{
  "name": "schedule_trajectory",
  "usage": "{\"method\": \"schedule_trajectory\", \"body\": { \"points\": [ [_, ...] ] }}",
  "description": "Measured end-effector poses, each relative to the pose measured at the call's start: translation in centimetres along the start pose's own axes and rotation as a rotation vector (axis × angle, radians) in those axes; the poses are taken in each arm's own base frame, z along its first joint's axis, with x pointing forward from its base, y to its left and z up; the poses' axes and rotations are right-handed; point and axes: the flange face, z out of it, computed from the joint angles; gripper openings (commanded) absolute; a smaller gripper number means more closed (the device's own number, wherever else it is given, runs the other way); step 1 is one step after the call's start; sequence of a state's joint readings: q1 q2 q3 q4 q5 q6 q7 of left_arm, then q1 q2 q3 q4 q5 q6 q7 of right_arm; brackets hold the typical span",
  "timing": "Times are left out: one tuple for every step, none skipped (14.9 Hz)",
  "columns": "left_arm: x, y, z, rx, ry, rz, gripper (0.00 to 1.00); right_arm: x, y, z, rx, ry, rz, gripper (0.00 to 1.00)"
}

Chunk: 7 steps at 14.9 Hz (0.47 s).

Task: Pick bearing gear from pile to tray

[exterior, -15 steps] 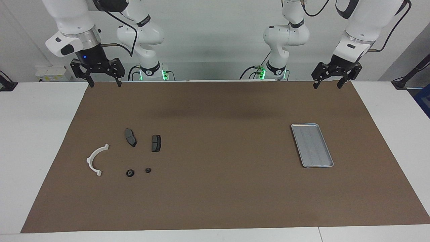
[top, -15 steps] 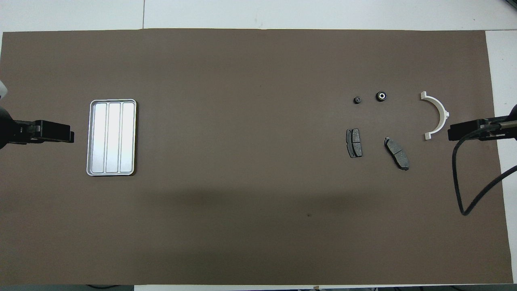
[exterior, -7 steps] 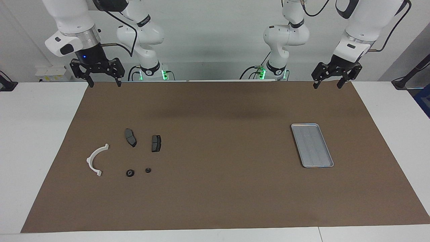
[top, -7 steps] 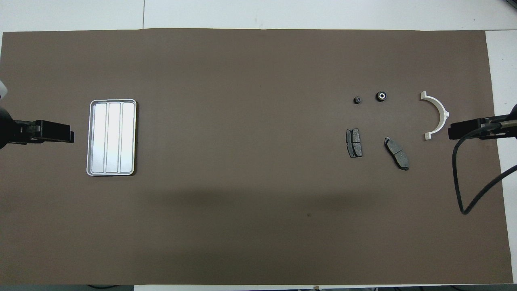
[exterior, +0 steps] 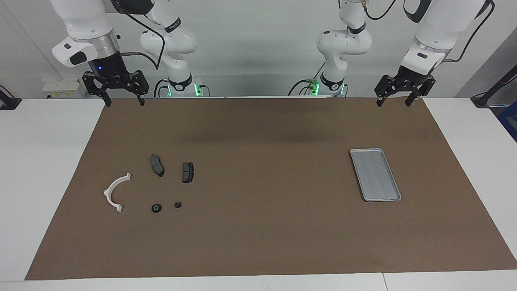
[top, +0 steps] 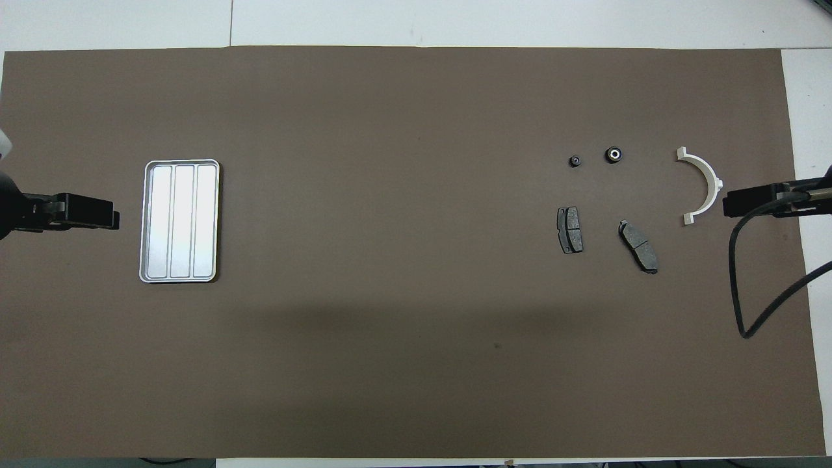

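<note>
The only change over the last second is at the right gripper (exterior: 124, 103). In the upper left of the facing view it has drifted slightly toward the left edge of the frame. In the overhead view it has shifted a little upward at the right edge, and its tip shows just beside the white half-ring bracket (exterior: 107, 193). Its fingers are spread wide and hold nothing. The left gripper (exterior: 394, 103) waits in the upper right of the facing view, over the edge of the brown mat (exterior: 262, 234) nearest the robots, with its fingers equally wide apart and empty. Nothing on the desk (exterior: 40, 169) has moved. The pile lies in the lower left of the facing view and consists of the bracket, two dark brake-pad plates (exterior: 157, 165) and two small black round pieces. The larger round piece (exterior: 156, 208) and the smaller round piece (exterior: 177, 205) sit near each other at the bottom of the pile. The bearing gear is presumably one of these two; which one cannot be told. The tray (exterior: 375, 174) lies empty at the right of the facing view, well apart from the pile. The shift is judged to be the start of the right arm's approach. No pick has been made and the whole transfer remains to be done.
</note>
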State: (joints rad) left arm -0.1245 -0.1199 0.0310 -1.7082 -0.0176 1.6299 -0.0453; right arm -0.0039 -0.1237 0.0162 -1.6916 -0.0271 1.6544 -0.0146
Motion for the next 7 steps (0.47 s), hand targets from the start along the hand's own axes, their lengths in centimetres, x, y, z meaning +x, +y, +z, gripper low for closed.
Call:
{"method": "schedule_trajectory", "body": {
  "points": [
    [0.0, 0.0, 0.0, 0.000, 0.001, 0.000, 1.00, 0.0, 0.0, 0.0, 0.000, 0.000, 0.000, 1.00],
    [0.1, 0.0, -0.1, 0.000, 0.009, 0.000, 1.00, 0.0, -0.1, 0.0, 0.000, 0.000, -0.001, 1.00],
    [0.3, 0.0, -0.3, -0.001, 0.031, 0.000, 1.00, 0.0, -0.1, 0.0, 0.000, 0.001, -0.002, 1.00],
    [0.7, 0.0, -0.5, -0.003, 0.064, 0.000, 1.00, 0.0, -0.2, 0.0, 0.001, 0.001, -0.003, 1.00],
    [1.0, 0.0, -0.9, -0.005, 0.100, 0.000, 1.00, 0.0, -0.2, 0.0, 0.001, 0.001, -0.003, 1.00],
    [1.5, 0.1, -1.2, -0.006, 0.142, 0.000, 1.00, 0.0, -0.2, 0.0, 0.001, 0.001, -0.003, 1.00],
    [1.9, 0.1, -1.5, -0.008, 0.185, 0.000, 1.00, 0.0, -0.2, 0.0, 0.001, 0.001, -0.003, 1.00]
  ]
}}
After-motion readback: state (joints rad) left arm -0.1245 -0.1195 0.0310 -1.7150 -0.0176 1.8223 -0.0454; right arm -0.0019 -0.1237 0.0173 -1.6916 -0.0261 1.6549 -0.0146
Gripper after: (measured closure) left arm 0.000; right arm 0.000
